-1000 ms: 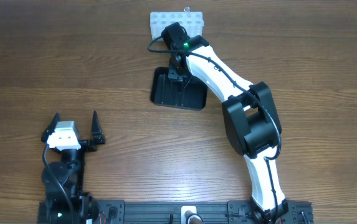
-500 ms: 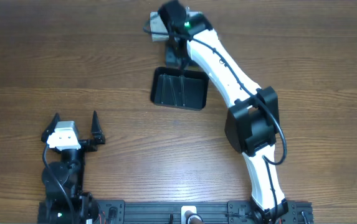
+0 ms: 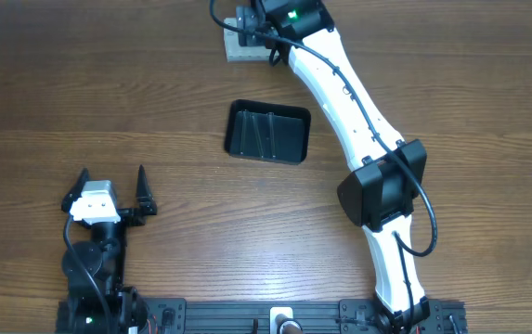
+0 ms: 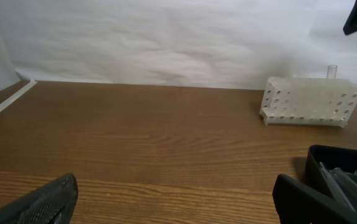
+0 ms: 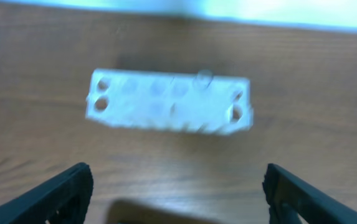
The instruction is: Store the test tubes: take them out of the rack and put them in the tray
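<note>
The white test tube rack (image 3: 236, 48) stands at the far edge of the table, with one clear tube (image 4: 332, 71) upright in a hole near one end (image 5: 203, 78). The black tray (image 3: 267, 132) lies nearer, and a few clear tubes (image 4: 346, 177) rest inside it. My right gripper (image 5: 178, 205) hangs open and empty above the rack (image 5: 169, 102); from overhead the right gripper (image 3: 252, 30) covers part of the rack. Near the front left my left gripper (image 3: 112, 190) rests open, holding nothing, far from both rack (image 4: 309, 102) and tray.
A pale wall runs behind the table's far edge (image 4: 166, 81). Bare wood spreads between the left gripper and the tray. The right arm's white links (image 3: 340, 93) stretch diagonally past the tray's right side.
The right arm has swung away from above the tray to above the rack at the far edge, uncovering the tray. The left arm has not moved.
</note>
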Motion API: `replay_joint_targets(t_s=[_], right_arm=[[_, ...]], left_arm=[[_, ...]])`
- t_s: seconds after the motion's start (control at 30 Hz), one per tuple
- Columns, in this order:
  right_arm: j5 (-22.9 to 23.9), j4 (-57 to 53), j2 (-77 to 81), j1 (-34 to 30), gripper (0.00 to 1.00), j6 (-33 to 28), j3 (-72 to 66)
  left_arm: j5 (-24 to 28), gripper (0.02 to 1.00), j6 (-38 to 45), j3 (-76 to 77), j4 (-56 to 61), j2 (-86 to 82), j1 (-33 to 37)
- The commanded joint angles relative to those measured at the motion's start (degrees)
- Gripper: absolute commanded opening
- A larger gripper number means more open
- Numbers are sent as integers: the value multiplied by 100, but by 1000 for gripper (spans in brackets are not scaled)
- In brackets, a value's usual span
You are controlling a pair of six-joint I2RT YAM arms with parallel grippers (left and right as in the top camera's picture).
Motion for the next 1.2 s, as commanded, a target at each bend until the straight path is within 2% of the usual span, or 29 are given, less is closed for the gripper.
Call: replay_joint_targets(t_s=[0.03,0.33,0.57,1.2], right_arm=[[566,365,50,-203,912,-363,61],[573,1126,601,-361,961,-903,31],[568,1543,1003,-358,958,-1099,31],[549,2004,1394,-374,930,-1207,31]], left_arm=[[76,998,85,-24,-20,-46,26],[76,998,85,-24,-20,-46,26],[76,1000,85,-24,-20,-46,26],[76,998,85,-24,-20,-46,26]])
